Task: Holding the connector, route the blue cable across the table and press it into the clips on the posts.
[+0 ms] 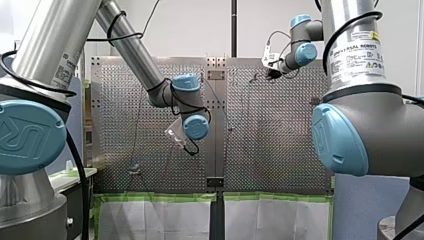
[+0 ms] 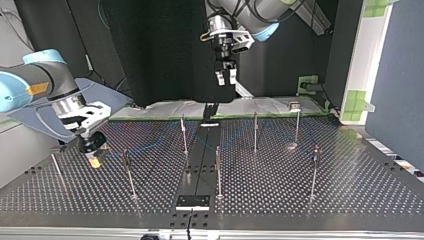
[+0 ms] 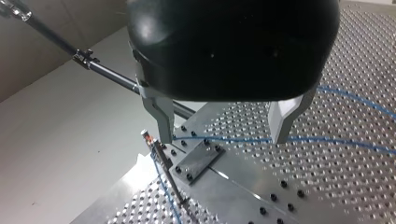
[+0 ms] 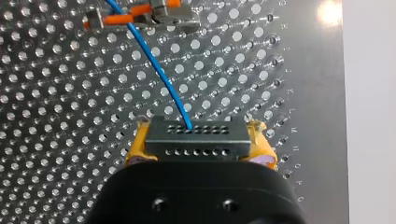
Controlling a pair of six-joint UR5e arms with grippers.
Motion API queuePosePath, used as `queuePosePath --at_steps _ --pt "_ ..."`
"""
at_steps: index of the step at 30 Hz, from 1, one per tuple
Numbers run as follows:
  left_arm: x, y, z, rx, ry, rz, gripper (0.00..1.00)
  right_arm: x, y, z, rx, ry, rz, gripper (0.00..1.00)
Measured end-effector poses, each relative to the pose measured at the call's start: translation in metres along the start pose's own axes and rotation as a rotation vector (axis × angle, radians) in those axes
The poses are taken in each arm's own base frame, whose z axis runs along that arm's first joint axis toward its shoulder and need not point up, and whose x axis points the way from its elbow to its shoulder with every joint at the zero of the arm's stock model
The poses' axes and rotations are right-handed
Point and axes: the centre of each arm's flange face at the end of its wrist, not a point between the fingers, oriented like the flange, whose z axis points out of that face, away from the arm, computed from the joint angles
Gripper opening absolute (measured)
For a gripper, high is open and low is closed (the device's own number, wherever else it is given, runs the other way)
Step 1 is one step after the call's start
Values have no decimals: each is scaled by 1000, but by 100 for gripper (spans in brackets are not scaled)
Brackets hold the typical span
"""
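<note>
Connector (image 4: 196, 138) clamped in right end effector (image 4: 200, 142); blue cable (image 4: 154, 65) leads ahead.

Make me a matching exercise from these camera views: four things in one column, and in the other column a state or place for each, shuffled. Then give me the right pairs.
Things
1. connector
2. blue cable
3. left end effector
4. post

States or places
A. open, holding nothing
B. upright on the perforated table
C. clamped in the right end effector, between its yellow pads
D. leaves the connector's face and runs toward an orange-and-metal clip

Pairs: 1-C, 2-D, 3-A, 4-B
</note>
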Motion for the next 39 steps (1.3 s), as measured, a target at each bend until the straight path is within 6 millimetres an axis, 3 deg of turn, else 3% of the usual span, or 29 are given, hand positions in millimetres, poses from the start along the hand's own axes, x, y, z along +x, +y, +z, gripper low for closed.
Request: queuePosePath --at_steps 16,39 --pt "-3 37 -28 21 9 -7 100 0 -2 -1 2 -5 1 0" --pt "-3 39 -29 21 9 -7 100 0 -3 -1 3 -6 1 0"
